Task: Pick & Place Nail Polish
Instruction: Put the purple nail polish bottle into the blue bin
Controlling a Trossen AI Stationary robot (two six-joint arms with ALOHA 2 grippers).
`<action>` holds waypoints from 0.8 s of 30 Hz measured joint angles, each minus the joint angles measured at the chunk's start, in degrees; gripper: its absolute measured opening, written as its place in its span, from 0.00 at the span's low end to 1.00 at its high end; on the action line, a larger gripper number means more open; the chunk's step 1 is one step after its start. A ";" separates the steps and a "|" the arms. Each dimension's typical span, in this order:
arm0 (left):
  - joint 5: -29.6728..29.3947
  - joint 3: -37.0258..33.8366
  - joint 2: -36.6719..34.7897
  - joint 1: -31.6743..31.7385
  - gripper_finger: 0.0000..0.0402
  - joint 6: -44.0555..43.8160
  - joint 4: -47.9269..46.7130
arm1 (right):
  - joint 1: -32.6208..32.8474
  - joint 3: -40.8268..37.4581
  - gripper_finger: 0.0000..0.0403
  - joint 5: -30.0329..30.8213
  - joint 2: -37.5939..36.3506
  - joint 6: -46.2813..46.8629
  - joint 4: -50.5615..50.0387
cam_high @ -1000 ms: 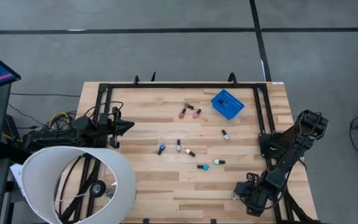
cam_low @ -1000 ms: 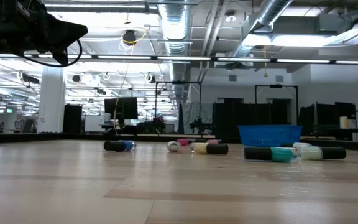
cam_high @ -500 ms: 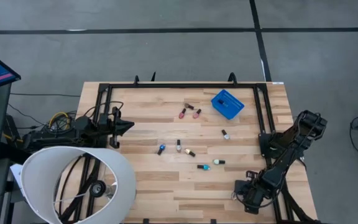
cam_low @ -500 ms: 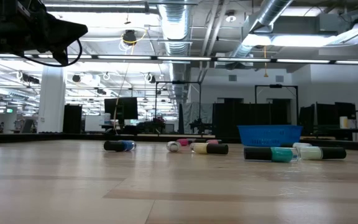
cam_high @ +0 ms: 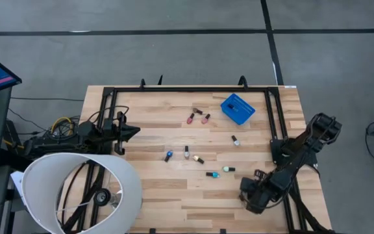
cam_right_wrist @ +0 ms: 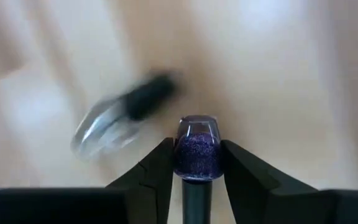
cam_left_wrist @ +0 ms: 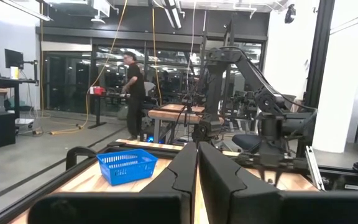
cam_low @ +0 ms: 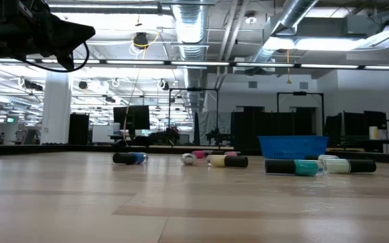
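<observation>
Purple polish bottle (cam_right_wrist: 196, 148) clamped btwn right gripper (cam_right_wrist: 195, 163) fingers.

Grey floor (cam_high: 174, 52) crossed by dark lines surrounds the table; silver ducts (cam_low: 194, 20) hang under a lit ceiling.

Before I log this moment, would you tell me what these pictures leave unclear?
- Blurred clear bottle with dark cap, right wrist view: motion smear hides its colour.
- Glittery purple nail polish bottle in the right gripper: arm hides it in the high view.
- Scattered small bottles, high view: too small for labels.
- Blue plastic bin, low view: wall hides contents.
</observation>
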 joint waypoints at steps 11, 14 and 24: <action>0.01 0.00 0.00 -0.01 0.03 0.00 0.42 | -8.51 -0.21 0.29 3.62 -9.21 -2.08 -12.71; 0.00 0.00 0.00 0.00 0.03 0.00 0.52 | -13.27 -0.09 0.28 4.78 -12.38 -6.30 -12.91; 0.02 -0.01 0.00 -0.02 0.03 0.00 0.75 | -37.22 -0.04 0.28 4.93 -21.40 -25.99 -13.56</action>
